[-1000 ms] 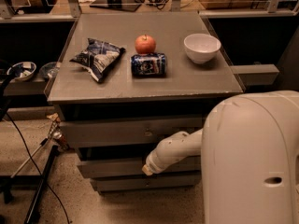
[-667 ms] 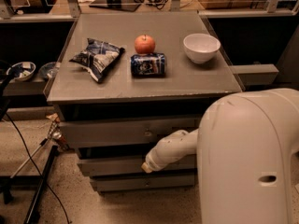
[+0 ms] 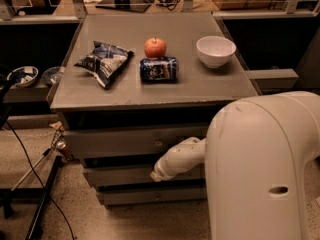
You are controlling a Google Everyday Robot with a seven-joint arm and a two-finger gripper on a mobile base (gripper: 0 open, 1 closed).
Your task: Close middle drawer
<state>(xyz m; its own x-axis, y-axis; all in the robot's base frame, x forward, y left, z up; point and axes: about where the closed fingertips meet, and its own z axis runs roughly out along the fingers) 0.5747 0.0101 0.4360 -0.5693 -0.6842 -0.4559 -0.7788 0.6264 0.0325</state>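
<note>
The middle drawer (image 3: 120, 175) is the shallow grey front second from the top of the cabinet; its front stands about level with the lowest drawer (image 3: 130, 197). My gripper (image 3: 155, 175) is at the end of the white forearm, pressed against the centre of the middle drawer's front, where it hides the knob. The taller top drawer (image 3: 110, 142) with its small knob (image 3: 159, 144) is just above it. The large white arm housing (image 3: 265, 169) fills the lower right of the view.
On the cabinet top (image 3: 210, 86) lie a blue chip bag (image 3: 105, 61), a red apple (image 3: 155, 47), a blue can on its side (image 3: 158, 69) and a white bowl (image 3: 215, 50). Cables and a stand leg (image 3: 42, 199) cross the floor at the left. A shelf with bowls (image 3: 22, 75) stands at the left.
The white arm housing has shifted a little to the left, towards the cabinet. The gripper end stays at the middle drawer's front.
</note>
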